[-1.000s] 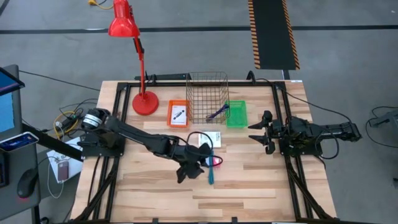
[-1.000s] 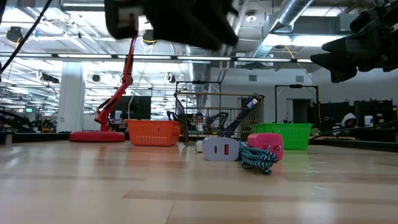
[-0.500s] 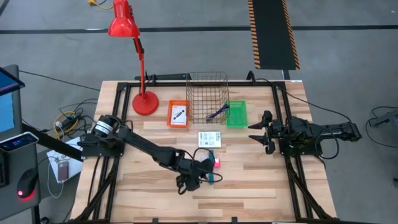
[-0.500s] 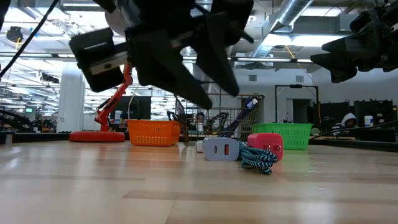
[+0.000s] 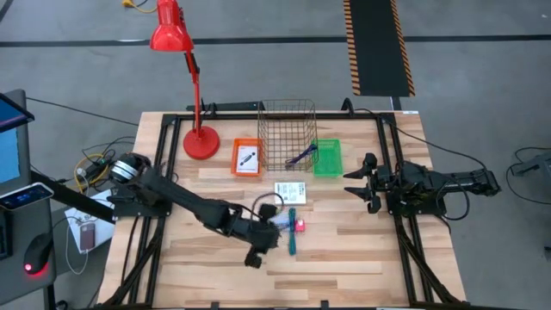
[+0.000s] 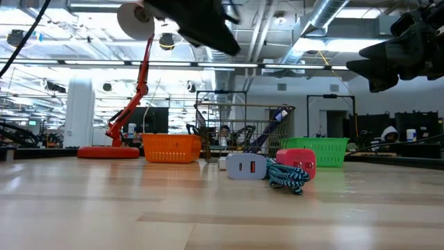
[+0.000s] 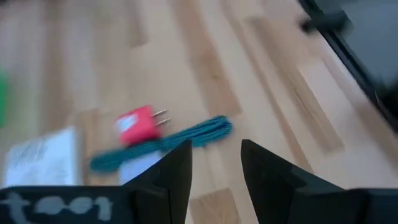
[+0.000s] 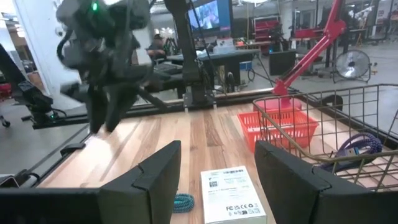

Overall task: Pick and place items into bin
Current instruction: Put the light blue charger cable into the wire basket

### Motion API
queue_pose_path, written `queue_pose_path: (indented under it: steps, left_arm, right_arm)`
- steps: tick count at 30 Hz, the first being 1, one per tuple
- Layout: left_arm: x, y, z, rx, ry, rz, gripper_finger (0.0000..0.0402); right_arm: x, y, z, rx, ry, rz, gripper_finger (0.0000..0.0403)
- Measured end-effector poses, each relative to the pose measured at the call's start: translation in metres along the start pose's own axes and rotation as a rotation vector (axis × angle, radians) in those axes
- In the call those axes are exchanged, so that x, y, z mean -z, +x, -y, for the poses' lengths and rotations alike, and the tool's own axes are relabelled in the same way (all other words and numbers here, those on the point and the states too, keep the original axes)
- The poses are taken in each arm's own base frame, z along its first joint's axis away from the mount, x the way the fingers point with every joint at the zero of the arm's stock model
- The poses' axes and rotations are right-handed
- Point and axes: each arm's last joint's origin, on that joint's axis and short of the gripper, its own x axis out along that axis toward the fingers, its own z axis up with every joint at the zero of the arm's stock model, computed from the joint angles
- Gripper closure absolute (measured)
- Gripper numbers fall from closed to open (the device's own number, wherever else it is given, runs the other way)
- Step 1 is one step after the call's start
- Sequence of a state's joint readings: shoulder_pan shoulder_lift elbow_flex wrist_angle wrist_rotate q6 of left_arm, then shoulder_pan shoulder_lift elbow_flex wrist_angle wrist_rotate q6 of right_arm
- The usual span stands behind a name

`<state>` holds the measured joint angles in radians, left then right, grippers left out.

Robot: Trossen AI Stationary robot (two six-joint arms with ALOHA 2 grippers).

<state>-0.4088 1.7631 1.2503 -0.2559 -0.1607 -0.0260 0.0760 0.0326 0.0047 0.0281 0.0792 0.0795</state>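
A white printed box (image 5: pixel 290 192) lies flat on the table in front of the wire basket. Just nearer lie a pink-red plug block (image 5: pixel 300 225) (image 7: pixel 138 124), a teal braided cable (image 5: pixel 292 238) (image 7: pixel 163 144) and a blue-grey block (image 6: pixel 246 166). My left gripper (image 5: pixel 274 231) (image 7: pixel 214 167) hovers open above the table, just left of these, its fingers pointing toward them with nothing between them. My right gripper (image 5: pixel 366 182) (image 8: pixel 217 180) waits open at the right side, held level above the table.
At the back stand an orange bin (image 5: pixel 247 158) holding a white card, a wire basket (image 5: pixel 287 136) with a blue cable inside, and a green bin (image 5: pixel 326 158). A red desk lamp (image 5: pixel 200 138) stands at the back left. Bare wood lies toward the near edge.
My left gripper has rolled about the line it points along and swung a little toward the table's near edge, staying above the items. The box, plug block and cable lie where they were.
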Motion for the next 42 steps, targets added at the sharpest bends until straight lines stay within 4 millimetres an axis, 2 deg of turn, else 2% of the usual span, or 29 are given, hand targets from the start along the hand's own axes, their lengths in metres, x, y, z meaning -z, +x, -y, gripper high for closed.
queue_pose_path:
  steps: [3,7,11,14,18,22,26,37,42]
  left_arm:
    - [0.002,-0.018,0.004,-0.088,-0.122,0.026,0.0274]
    - [0.024,-0.042,0.022,-0.282,-0.116,0.077,0.0274]
    - [0.048,-0.069,0.032,-0.425,-0.177,0.231,0.0274]
    - [0.064,-0.088,0.037,-0.389,-0.189,0.392,0.0274]
    - [0.087,-0.105,0.037,-0.286,-0.083,0.593,0.0274]
    - [0.11,-0.113,0.03,-0.2,-0.005,0.777,0.0274]
    - [0.126,-0.114,0.025,-0.187,0.028,0.852,0.0274]
    - [0.135,-0.107,0.021,-0.19,0.036,0.796,0.0274]
    - [0.138,-0.104,0.022,-0.209,0.103,0.753,0.0274]
  right_arm:
    - [0.0,0.0,0.0,0.0,0.0,0.001,0.0204]
    - [0.0,0.0,0.0,0.0,0.0,0.002,0.0204]
    - [0.0,0.0,0.0,0.0,0.0,0.002,0.0204]
    - [0.0,0.0,0.0,0.0,0.0,0.002,0.0204]
    - [0.0,0.0,0.0,0.0,0.0,0.002,0.0204]
    - [0.0,0.0,0.0,0.0,0.0,0.002,0.0204]
    - [0.0,0.0,0.0,0.0,0.0,0.002,0.0204]
    - [0.0,0.0,0.0,0.0,0.0,0.001,0.0204]
    - [0.0,0.0,0.0,0.0,0.0,0.001,0.0204]
